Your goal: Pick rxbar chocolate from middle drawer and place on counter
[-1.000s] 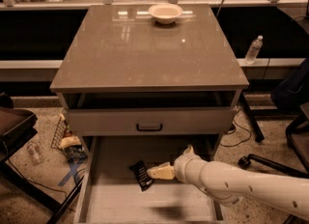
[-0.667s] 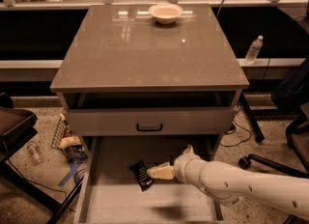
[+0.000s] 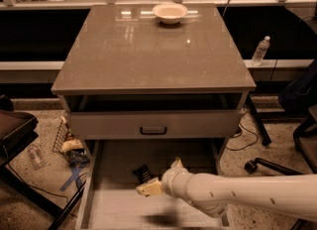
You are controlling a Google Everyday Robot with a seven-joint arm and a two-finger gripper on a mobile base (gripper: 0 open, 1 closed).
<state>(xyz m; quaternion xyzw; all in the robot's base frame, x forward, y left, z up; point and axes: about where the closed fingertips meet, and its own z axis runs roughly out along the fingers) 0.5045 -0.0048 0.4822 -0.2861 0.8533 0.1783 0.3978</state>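
The rxbar chocolate (image 3: 142,173), a small black wrapped bar, lies on the floor of the pulled-out middle drawer (image 3: 119,206), left of centre. My gripper (image 3: 162,176) reaches into this drawer from the right on a white arm. It is open: one tan finger (image 3: 148,188) lies over the bar's near end and the other (image 3: 176,163) stands behind and to the right. The bar is not lifted. The counter (image 3: 153,50) is the glossy grey-brown top above.
A white bowl (image 3: 170,12) sits at the counter's back edge. The drawer above (image 3: 153,123), with a dark handle, is slightly open and overhangs the rear of the middle drawer. Clutter lies on the floor at left (image 3: 69,147); a bottle (image 3: 260,50) stands at right.
My gripper has shifted left and slightly toward the front, so its lower finger now covers the bar's near end. The bar stays on the drawer floor.
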